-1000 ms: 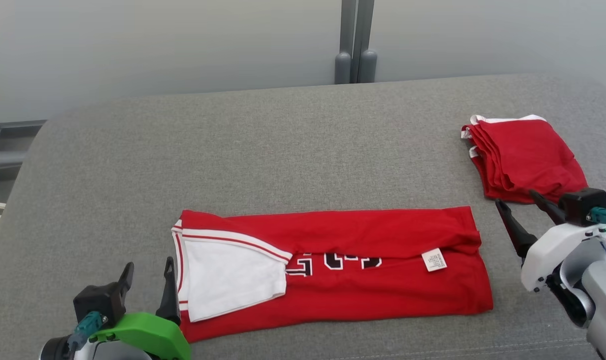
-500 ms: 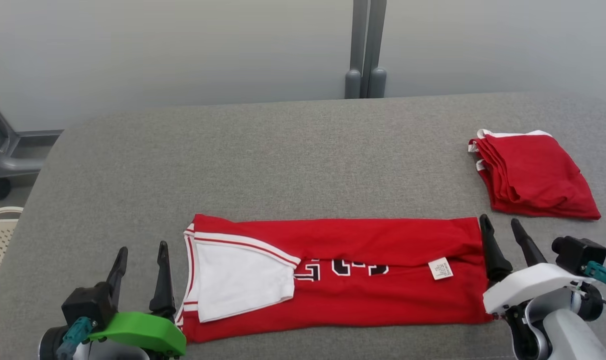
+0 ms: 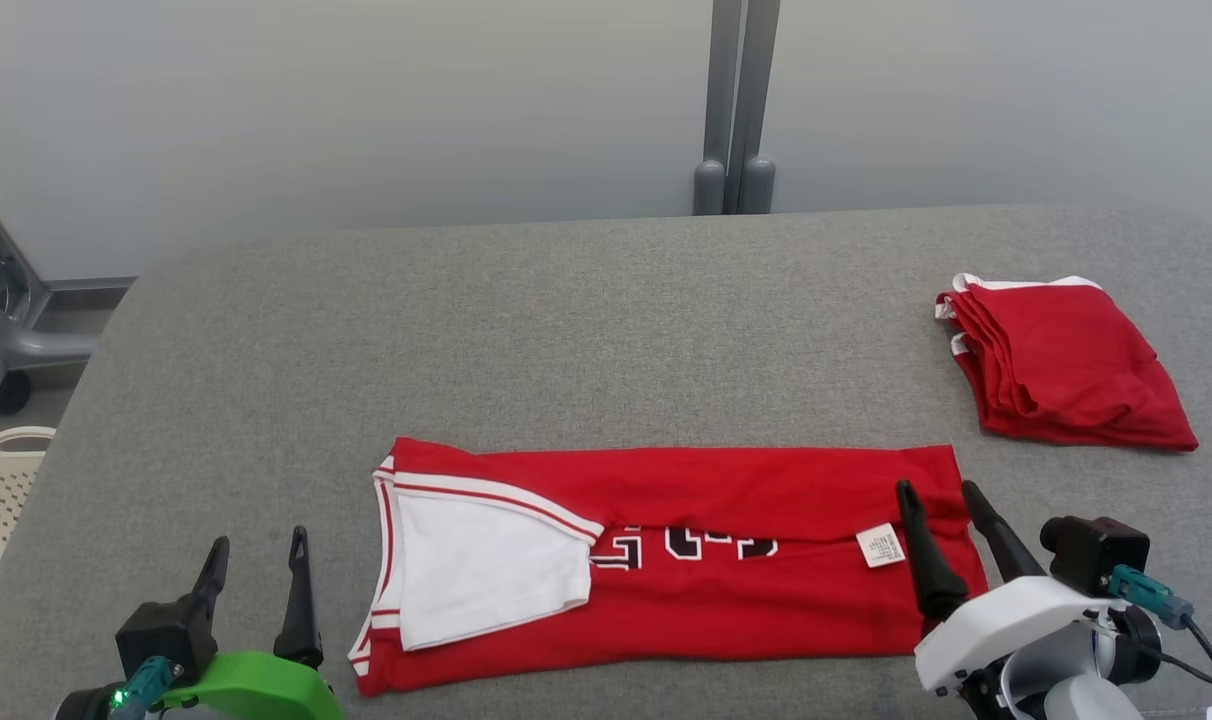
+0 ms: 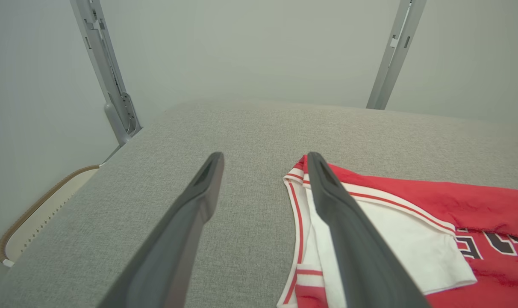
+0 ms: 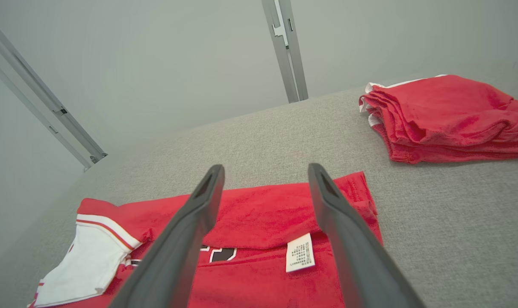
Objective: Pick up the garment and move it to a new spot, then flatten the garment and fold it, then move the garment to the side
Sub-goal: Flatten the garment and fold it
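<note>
Looks halfway done with the red jersey (image 3: 726,590), folded long on the tabletop (image 3: 566,330) at lower middle of frame, left pincer (image 3: 258,537) and right pincer (image 3: 935,487) both spread, empty; needs more folding, then moving aside.

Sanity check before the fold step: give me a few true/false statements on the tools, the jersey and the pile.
1. The left tool and the right tool are both open. True.
2. The right tool holds the jersey. False: it is open at the jersey's right end and grips nothing.
3. A folded red pile lies apart from the jersey, to its right. True.
4. The left tool is at the pile. False: it is by the jersey's left end.
5. The label is near the jersey's left end. False: it is near the right end.
</note>
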